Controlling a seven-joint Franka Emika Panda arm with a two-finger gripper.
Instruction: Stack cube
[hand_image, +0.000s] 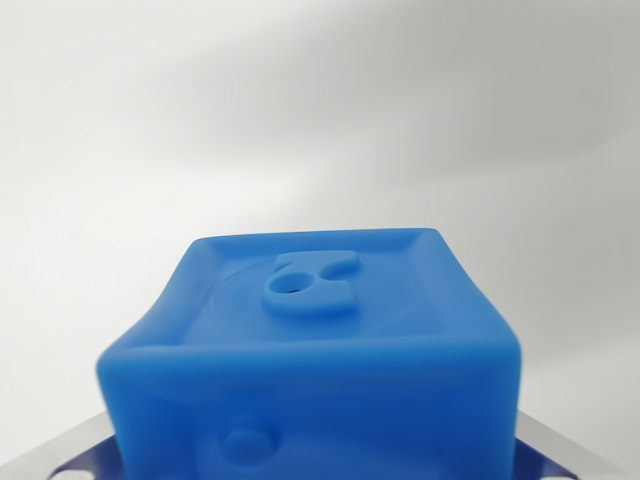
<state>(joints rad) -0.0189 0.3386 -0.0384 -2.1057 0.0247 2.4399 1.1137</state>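
Blue cube (320, 350) fills your wrist view; metal fingers (85, 445) flank it at bottom corners, apparently clamping it for stacking. White table (320, 120) beyond cube.

Wrist view is bright, light soft & diffuse, no hard glare. White background (320, 90) is smooth w/ a broad grey shadow band running diagonally across the top right, edges feathered. Blue cube (310, 340) fills the lower half; its near edge & front face are blurred, too close for focus, while the raised shape on the top face looks sharper. Mild sheen on the cube's rim. Metallic pieces at the bottom corners (75, 450) are out of focus, w/ faint blue reflection. Cube edges look bowed, wide-angle distortion.
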